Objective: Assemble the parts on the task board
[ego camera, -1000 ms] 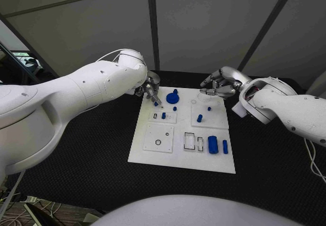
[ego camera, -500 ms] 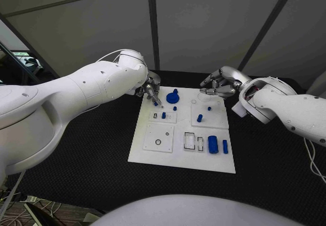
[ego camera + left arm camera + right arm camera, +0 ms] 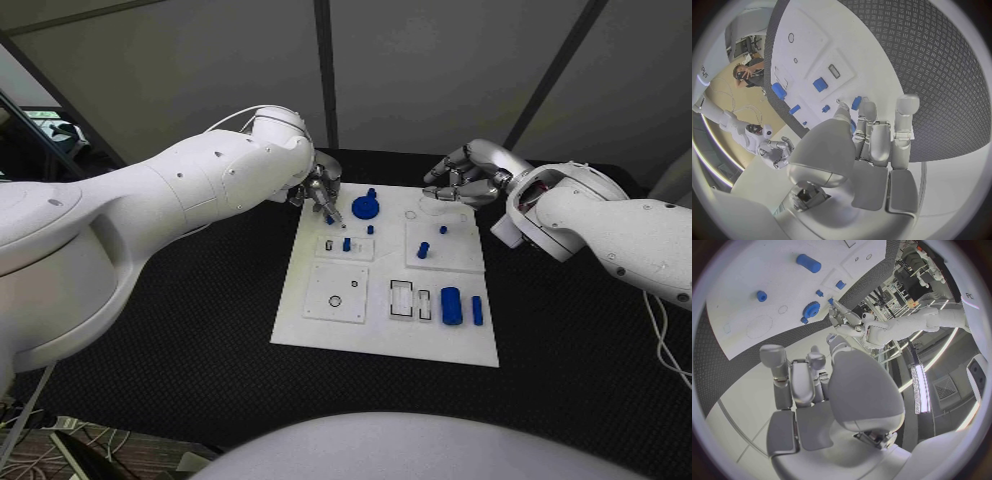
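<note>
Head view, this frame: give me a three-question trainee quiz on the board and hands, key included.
1. True or false: the left hand holds a small blue part over the task board.
2. Which hand hangs past the board's far right corner with fingers curled and nothing in them? A) left B) right
3. Fill in: the round blue disc part lies near the board's ____ edge (near or far from the robot).

Key
1. False; the part is on the board by the fingertips.
2. B; the right hand.
3. far
</note>
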You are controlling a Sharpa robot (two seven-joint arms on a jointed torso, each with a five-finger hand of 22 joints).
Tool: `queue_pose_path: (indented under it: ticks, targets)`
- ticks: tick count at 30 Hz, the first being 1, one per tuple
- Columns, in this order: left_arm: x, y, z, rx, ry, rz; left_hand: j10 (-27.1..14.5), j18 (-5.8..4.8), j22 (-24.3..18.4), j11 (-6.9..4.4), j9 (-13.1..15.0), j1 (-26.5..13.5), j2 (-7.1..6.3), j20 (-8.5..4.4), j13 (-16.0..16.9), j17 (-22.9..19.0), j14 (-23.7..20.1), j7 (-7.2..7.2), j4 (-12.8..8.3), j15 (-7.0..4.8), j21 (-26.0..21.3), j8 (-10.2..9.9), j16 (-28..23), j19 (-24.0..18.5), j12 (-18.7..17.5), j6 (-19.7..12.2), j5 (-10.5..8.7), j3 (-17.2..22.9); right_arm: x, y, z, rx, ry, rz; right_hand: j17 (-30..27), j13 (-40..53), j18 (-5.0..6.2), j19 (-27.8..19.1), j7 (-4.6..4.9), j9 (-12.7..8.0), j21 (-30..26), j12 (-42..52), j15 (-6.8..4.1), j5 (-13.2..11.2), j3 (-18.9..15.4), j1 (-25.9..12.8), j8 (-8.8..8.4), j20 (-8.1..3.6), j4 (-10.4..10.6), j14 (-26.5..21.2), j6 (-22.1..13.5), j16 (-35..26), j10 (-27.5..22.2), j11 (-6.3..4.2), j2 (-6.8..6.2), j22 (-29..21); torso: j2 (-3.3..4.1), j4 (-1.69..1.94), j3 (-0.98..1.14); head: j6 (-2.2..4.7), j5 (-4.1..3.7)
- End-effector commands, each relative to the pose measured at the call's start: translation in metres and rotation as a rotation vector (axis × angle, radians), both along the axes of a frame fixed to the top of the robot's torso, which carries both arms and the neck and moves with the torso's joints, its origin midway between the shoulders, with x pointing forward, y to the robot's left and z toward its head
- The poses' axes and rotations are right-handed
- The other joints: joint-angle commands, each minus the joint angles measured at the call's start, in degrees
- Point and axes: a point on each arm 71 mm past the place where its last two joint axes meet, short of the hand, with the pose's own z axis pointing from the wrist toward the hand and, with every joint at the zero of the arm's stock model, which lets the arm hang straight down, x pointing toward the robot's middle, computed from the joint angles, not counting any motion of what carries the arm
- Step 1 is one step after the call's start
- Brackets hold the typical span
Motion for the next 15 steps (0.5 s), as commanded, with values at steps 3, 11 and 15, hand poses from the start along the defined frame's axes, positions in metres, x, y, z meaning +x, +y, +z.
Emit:
queue_pose_path:
  ticks: [3,11,15]
  targets:
    - [-0.0004,-0.0006,0.0003,0.001,0.009,-0.011,-0.08,0.35,4.86,-0.50,0.11,2.48,1.28,-0.29,-0.13,0.30,0.36,-0.13,-0.37,-0.40,0.56,-0.10,0.17,-0.48,-0.66,0.56,0.18,1.57,0.0000,0.0009,0.0014,0.005,-0.006,0.006,0.07,0.06,0.71,-0.25,-0.18,-0.08,-0.20,-0.13,-0.40,0.26,0.32,0.04,0.26,-0.15,0.09,1.83,-0.25,-0.14,-0.48,-0.06,0.18,-0.01,0.01,0.01,-0.02,-0.05,-0.03]
    - [-0.0010,-0.0008,0.0000,0.001,0.015,-0.014,0.39,0.23,5.07,-1.26,1.06,7.82,3.76,-0.82,-0.73,2.03,1.16,-0.88,-2.60,-1.04,2.04,0.54,0.64,-0.45,-2.31,0.74,0.23,6.66,0.0000,0.0009,0.0014,0.005,-0.006,0.006,0.07,0.06,0.71,-0.25,-0.18,-0.08,-0.20,-0.13,-0.40,0.26,0.32,0.04,0.26,-0.15,0.09,1.83,-0.25,-0.14,-0.48,-0.06,0.18,-0.01,0.00,0.00,-0.03,-0.12,-0.06]
    - [-0.0009,-0.0005,0.0002,-0.002,0.013,-0.016,0.82,0.13,5.17,-1.53,1.96,9.87,4.05,-1.08,-1.14,2.97,1.57,-1.12,-4.03,-1.24,2.88,1.03,0.90,-0.46,-3.36,0.51,-0.31,10.64,0.0001,0.0009,0.0014,0.005,-0.006,0.006,0.07,0.06,0.71,-0.25,-0.18,-0.08,-0.20,-0.13,-0.40,0.26,0.32,0.04,0.26,-0.15,0.09,1.83,-0.25,-0.14,-0.48,-0.06,0.18,-0.01,-0.01,0.01,-0.04,-0.11,-0.13]
